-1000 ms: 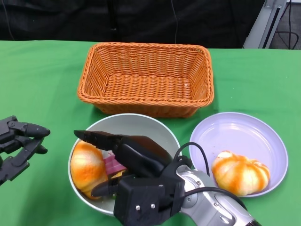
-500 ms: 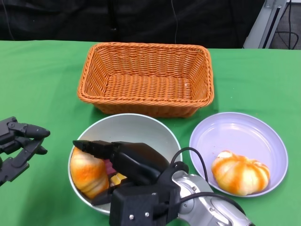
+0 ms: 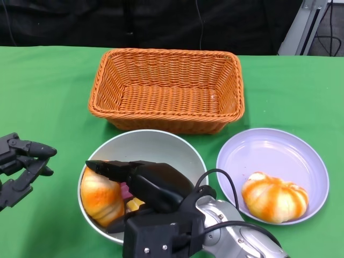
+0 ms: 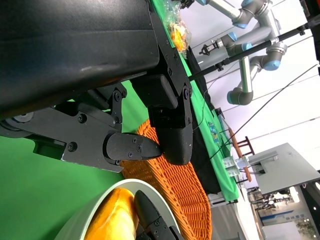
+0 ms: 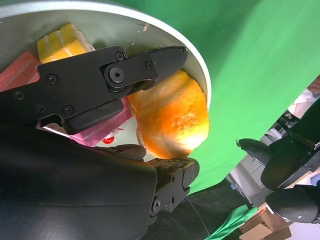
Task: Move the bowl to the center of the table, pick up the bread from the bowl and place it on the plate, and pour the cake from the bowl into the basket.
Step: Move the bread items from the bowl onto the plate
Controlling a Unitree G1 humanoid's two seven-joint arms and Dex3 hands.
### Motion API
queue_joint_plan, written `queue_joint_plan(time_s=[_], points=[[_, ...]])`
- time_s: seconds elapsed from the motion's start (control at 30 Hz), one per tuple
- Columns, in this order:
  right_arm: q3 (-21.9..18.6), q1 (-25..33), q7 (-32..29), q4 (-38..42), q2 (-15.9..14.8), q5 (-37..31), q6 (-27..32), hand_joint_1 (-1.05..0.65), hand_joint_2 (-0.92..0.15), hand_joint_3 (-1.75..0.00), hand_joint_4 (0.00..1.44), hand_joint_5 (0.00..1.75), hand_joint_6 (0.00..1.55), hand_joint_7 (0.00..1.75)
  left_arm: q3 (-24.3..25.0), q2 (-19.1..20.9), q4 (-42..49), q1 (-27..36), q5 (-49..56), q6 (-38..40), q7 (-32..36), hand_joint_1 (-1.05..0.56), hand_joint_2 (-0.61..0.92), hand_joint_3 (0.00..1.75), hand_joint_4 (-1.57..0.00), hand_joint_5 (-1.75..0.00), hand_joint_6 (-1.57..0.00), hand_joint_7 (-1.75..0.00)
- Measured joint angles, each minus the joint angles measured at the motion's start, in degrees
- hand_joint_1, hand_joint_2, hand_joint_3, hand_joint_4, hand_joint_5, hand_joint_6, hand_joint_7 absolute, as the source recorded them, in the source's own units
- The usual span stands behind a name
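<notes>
A grey bowl (image 3: 161,134) stands in front of the basket and holds an orange-glazed bread (image 3: 98,198) at its left side, with a yellow cake (image 3: 135,203) and a pink wrapper (image 3: 127,188) beside it. My right hand (image 3: 153,185) reaches into the bowl. Its fingers (image 5: 100,80) lie over the bread (image 5: 172,117) and the thumb is on the opposite side, still spread wide, so it does not grip the bread yet. My left hand (image 3: 21,164) hovers over the cloth left of the bowl, fingers closed, holding nothing. The lilac plate (image 3: 279,148) on the right carries another glazed bread (image 3: 274,196).
An orange wicker basket (image 3: 166,88) sits behind the bowl and plate with nothing in it. Green cloth covers the table, with bare cloth to the far left and right. The bowl's rim nearly touches the plate's.
My right hand has come slightly lower over the bowl, and its fingers are still spread around the bread. The left hand has stayed put.
</notes>
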Motion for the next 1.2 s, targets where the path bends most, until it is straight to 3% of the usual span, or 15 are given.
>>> queue_joint_plan(time_s=[0.2, 0.5, 0.63, 0.9, 1.2], points=[[-0.08, 0.71, -1.0, -0.35, -0.21, 0.03, -0.05, -0.81, -0.92, -0.06, 0.48, 0.11, 0.29, 0.02, 0.01, 0.11, 0.09, 0.0, -0.04, -0.27, 0.0, -0.12, 0.92, 0.29, -0.81, -1.21, -0.95, -0.74], [-0.24, 1.88, -1.72, -2.12, -0.22, 0.15, 0.04, -0.79, -0.92, -0.06, 0.52, 0.11, 0.26, 0.0, 0.01, 0.28, 0.1, 0.0, -0.04, -0.26, 0.0, -0.11, 0.92, 0.3, -0.82, -1.22, -0.96, -0.73], [-0.29, 2.04, -1.73, -2.29, -0.37, 0.24, 0.04, -0.78, -0.92, -0.05, 0.68, 0.19, 0.25, 0.0, 0.01, 0.31, 0.71, -0.02, -0.05, -0.29, 0.0, -0.12, 0.92, 0.29, -0.83, -1.22, -0.97, -0.72], [-0.29, 2.39, -2.69, -2.28, -0.7, 0.26, -0.42, -0.78, -0.92, -0.05, 0.67, 0.16, 0.25, 0.0, 0.01, 0.37, 0.87, -0.03, 0.09, -0.3, 0.03, -0.12, 0.92, 0.27, -0.83, -1.24, -0.98, -0.72], [-0.32, 2.34, -4.41, 1.01, 0.39, 2.03, -2.06, -0.61, -0.92, -0.06, 0.72, 0.12, 0.33, 0.03, 0.01, 0.4, 1.05, -0.05, 0.22, -0.51, 0.1, -0.14, 0.92, 0.27, -0.83, -1.23, -0.98, -0.7]])
